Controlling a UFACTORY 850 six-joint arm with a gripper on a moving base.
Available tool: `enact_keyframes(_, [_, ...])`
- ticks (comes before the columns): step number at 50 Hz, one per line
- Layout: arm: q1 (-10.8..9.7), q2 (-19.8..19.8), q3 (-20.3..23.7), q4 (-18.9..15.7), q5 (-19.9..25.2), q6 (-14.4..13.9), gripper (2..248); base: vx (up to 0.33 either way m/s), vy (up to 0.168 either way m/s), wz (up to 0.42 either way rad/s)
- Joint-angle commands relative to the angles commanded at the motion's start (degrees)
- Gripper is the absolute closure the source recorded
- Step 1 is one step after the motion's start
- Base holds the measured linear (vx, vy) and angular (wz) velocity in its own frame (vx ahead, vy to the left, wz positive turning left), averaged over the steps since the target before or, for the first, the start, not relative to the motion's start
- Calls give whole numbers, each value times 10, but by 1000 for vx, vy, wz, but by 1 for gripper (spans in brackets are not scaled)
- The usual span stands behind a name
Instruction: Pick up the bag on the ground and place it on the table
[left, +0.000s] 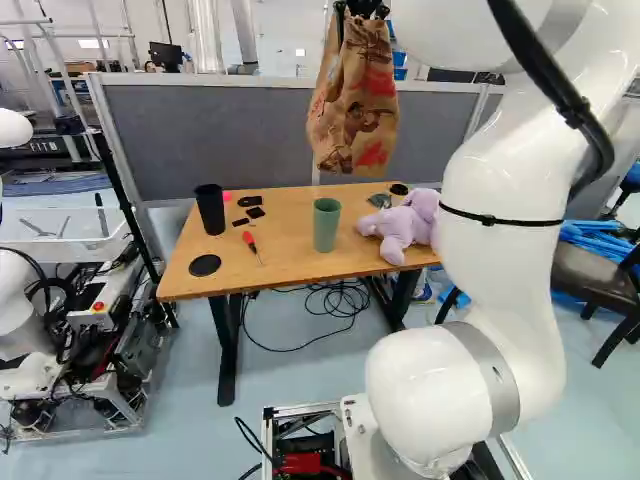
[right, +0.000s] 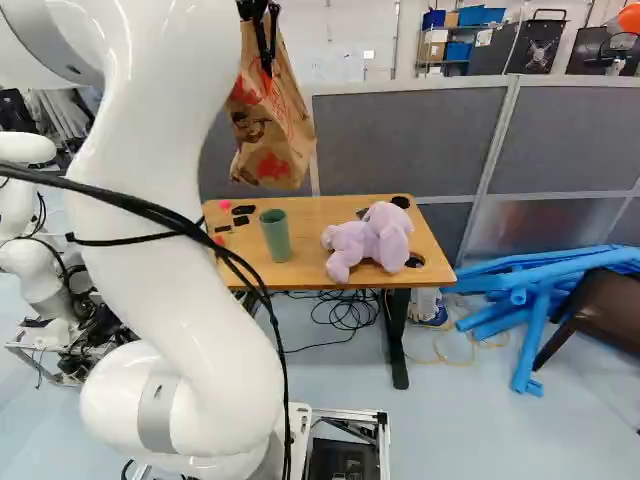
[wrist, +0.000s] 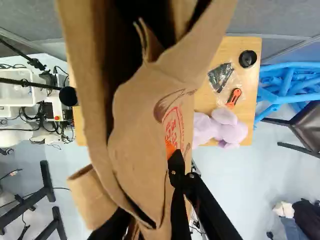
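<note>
Your pincer (right: 265, 58) is clasping the brown paper bag (left: 352, 110), dangling it above the desk (left: 284, 262), where a purple plush toy (right: 368, 243) is lying.

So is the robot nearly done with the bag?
It's getting there! Picking up looks done: the paper bag is off the floor. Right now it hangs from the gripper, high over the table. Left to do: lower it onto the table and let go.
</note>
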Motion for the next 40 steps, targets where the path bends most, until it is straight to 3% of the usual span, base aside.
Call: enact_keyframes(40, [-3,-98,-128,0,0,0,229,0,0,0])
